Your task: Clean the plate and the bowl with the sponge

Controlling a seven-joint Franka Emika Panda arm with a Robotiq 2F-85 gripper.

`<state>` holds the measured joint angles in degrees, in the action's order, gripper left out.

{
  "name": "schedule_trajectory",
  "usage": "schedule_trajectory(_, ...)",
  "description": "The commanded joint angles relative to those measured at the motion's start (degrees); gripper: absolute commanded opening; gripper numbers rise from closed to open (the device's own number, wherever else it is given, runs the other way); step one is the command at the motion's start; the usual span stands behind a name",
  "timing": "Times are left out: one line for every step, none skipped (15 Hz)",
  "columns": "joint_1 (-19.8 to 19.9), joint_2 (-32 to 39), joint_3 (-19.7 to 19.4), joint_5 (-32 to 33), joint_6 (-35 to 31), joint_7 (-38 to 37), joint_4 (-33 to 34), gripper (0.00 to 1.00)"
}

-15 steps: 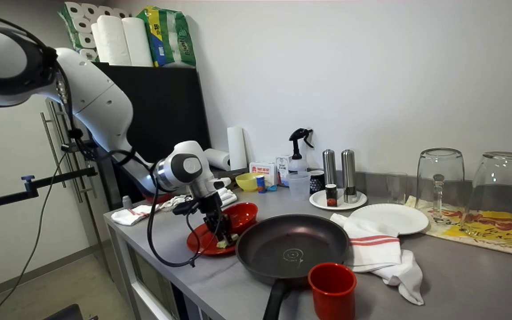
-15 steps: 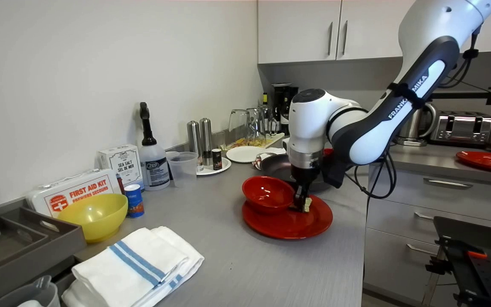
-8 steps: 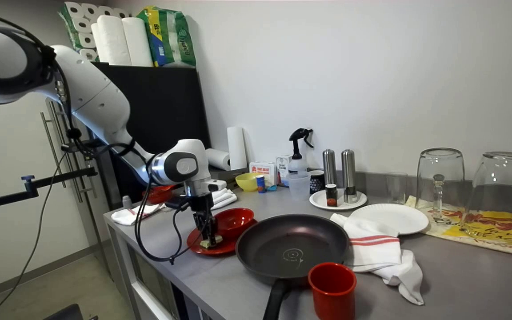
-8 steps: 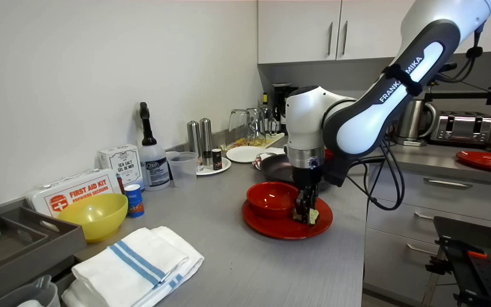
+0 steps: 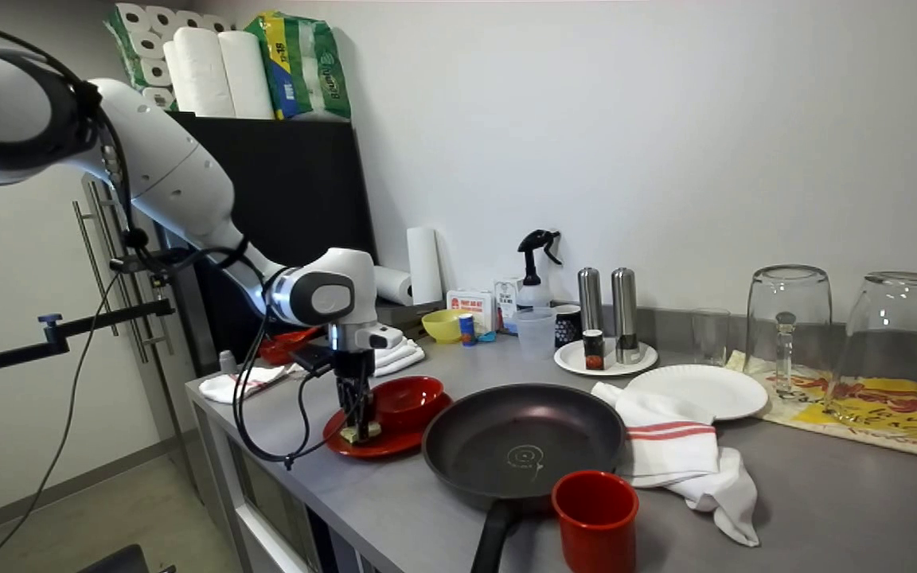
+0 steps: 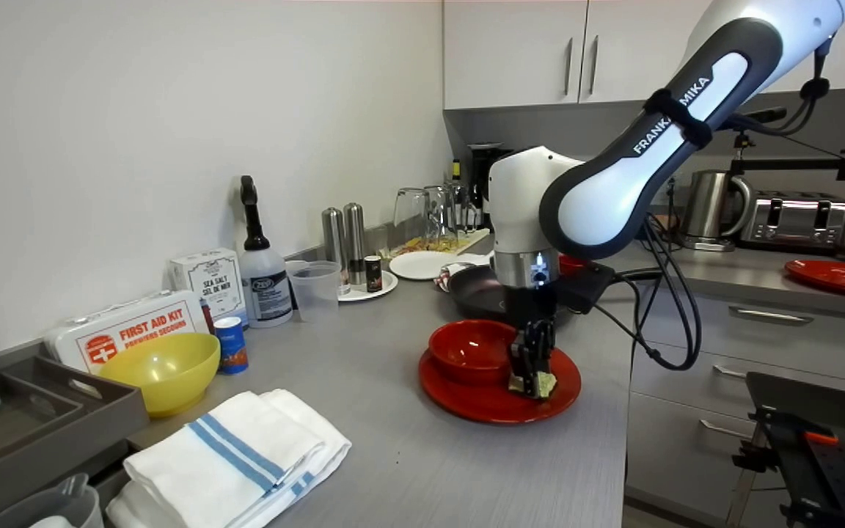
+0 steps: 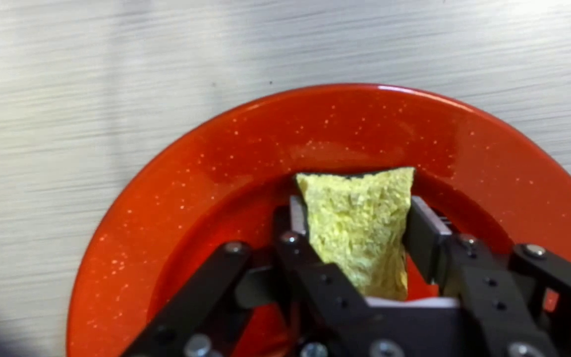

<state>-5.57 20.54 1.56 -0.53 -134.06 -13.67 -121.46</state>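
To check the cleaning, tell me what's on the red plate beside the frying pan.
On the red plate sits the red bowl; the sponge, gripped between the fingers, appears to touch it too. The plate's surface beneath both is covered and cannot be seen.

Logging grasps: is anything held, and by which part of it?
The sponge, squeezed at two opposite sides by the gripper; one flared edge sticks out past the grip.
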Motion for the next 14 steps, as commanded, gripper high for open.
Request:
schedule_trajectory(2.4, -0.1, 2.7, -7.3, 6.4, 6.2, 1.7, 0.25)
schedule_trajectory(2.7, -0.1, 3.0, -8.8, 7.7, 7.1, 2.2, 0.25)
schedule_trajectory(3.0, -0.1, 3.1, -9.9, 8.8, 7.8, 2.6, 0.25)
schedule_trajectory(3.2, -0.1, 3.2, -10.8, 9.8, 8.3, 3.0, 0.25)
schedule_trajectory(3.3, -0.1, 3.0, -11.1, 10.6, 8.6, 3.4, 0.25)
schedule_trajectory(3.4, -0.2, 2.8, -11.2, 11.2, 8.8, 3.7, 0.25)
schedule_trajectory(3.2, -0.3, 2.4, -10.4, 11.5, 8.6, 3.8, 0.25)
schedule_trajectory(3.3, -0.3, 2.1, -9.8, 12.4, 8.6, 4.1, 0.25)
schedule_trajectory(3.4, -0.4, 1.7, -9.1, 13.1, 8.4, 4.1, 0.25)
schedule_trajectory(3.5, -0.4, 1.3, -8.5, 13.6, 8.2, 4.0, 0.25)
schedule_trajectory(3.8, -0.5, 1.0, -8.4, 14.9, 8.3, 3.9, 0.25)
schedule_trajectory(4.0, -0.6, 0.8, -8.5, 16.0, 8.5, 3.7, 0.25)
schedule_trajectory(4.3, -0.9, 0.5, -8.3, 17.1, 8.4, 3.5, 0.25)
schedule_trajectory(4.5, -1.0, 0.3, -8.3, 18.2, 8.5, 3.4, 0.25)
